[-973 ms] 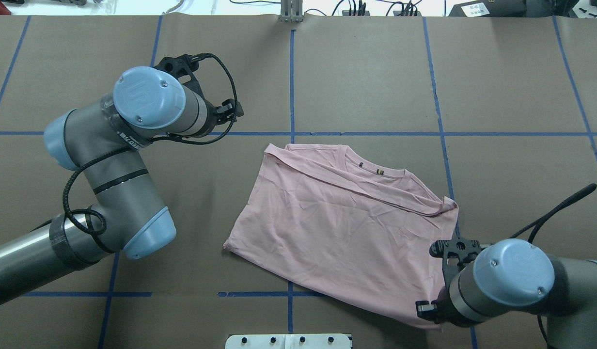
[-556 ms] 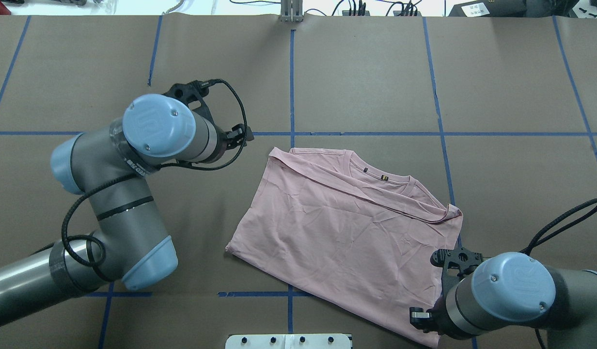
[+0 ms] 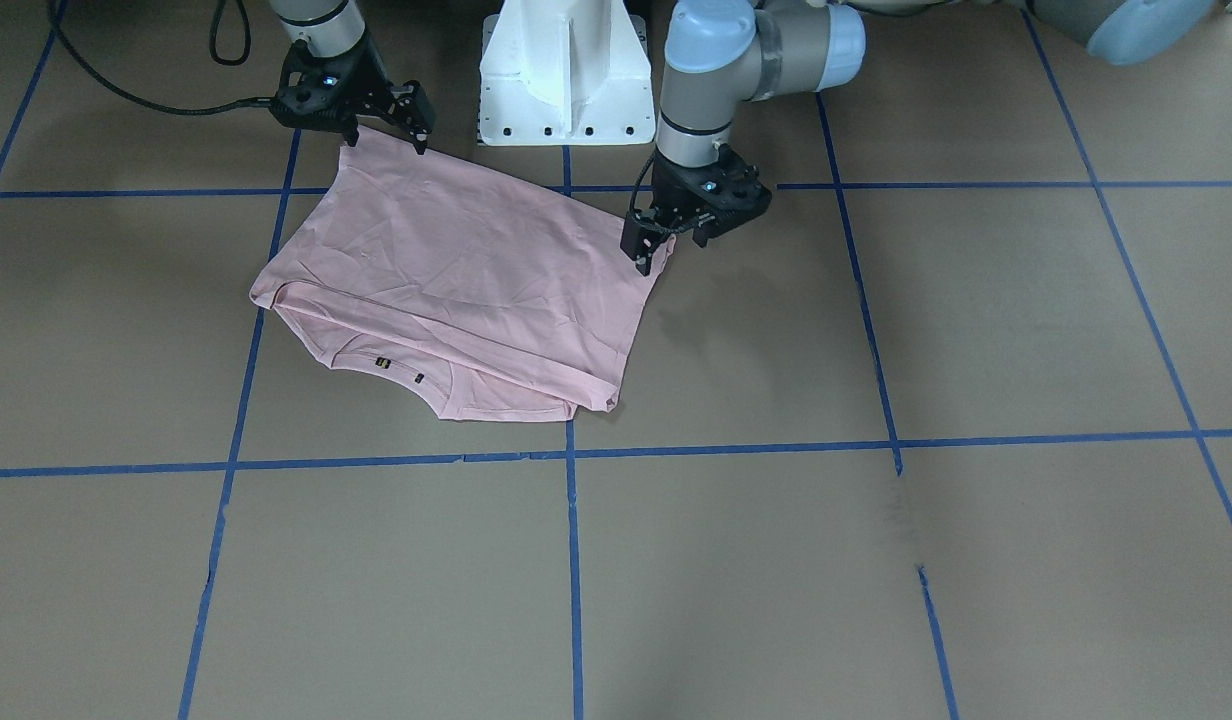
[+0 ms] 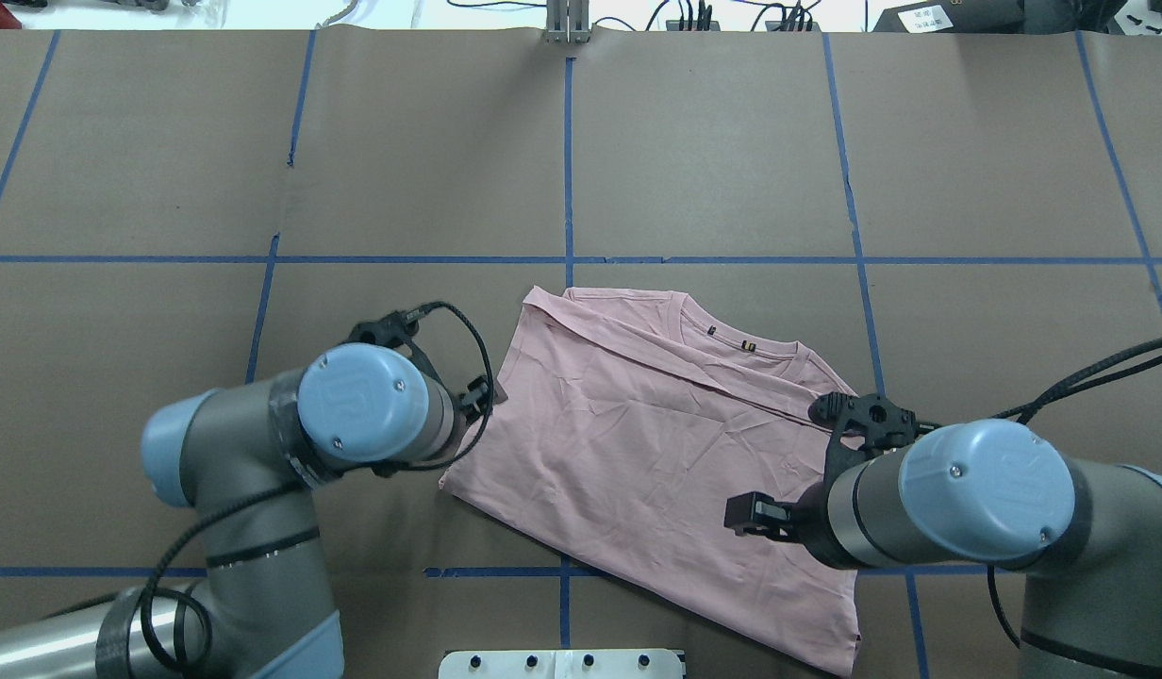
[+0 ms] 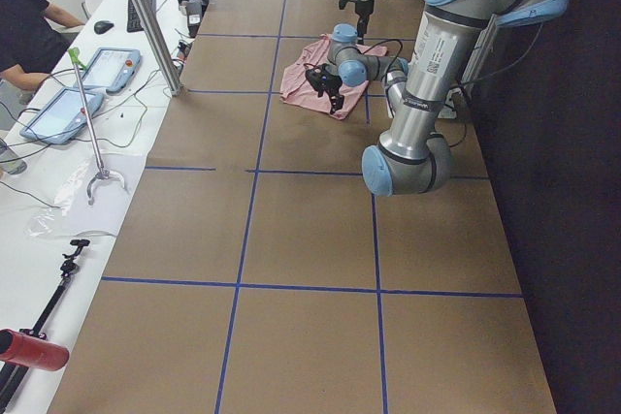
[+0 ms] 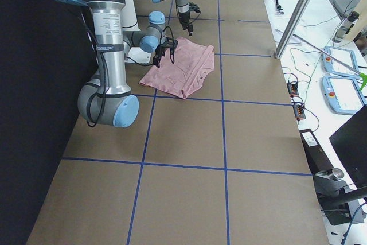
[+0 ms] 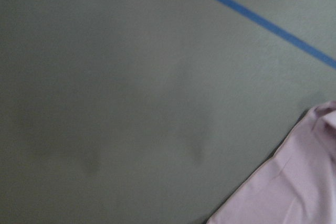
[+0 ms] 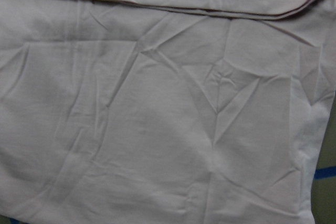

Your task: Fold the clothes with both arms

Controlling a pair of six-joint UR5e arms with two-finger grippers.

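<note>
- The pink T-shirt (image 4: 638,453) lies flat on the brown-papered table (image 4: 996,170), plain side up. It sits skewed to the blue tape lines (image 4: 568,151), and a fold edge runs across it just below the collar (image 4: 737,341).
- Going by all those fine creases, this is thin, soft cotton: light, limp and with no stiffness to speak of. Lift one corner alone and the rest should sag and drag, so I'd say it needs two holds at once.
- The left gripper (image 3: 666,245) is coming down above the shirt's near corner on its own side, fingers apart. Both fingertips are still above the table, touching nothing. Nothing looks pinched.
- The right gripper (image 3: 384,140) hangs over the other near corner, by the hem, jaws spread wide and holding nothing. Its wrist camera is full of wrinkled pink cloth.
- The best hold, I reckon, is the two hem corners, pinched low against the paper and through every layer. Otherwise only the top sheet is likely to come up.
- The white pedestal base (image 3: 561,80) sits just behind the hem, between the two arms, so there is little room for the wrists there.
- The right arm's black cable (image 4: 1090,377) loops beside the shirt without touching it, and it could snag on a wide sweep.
</note>
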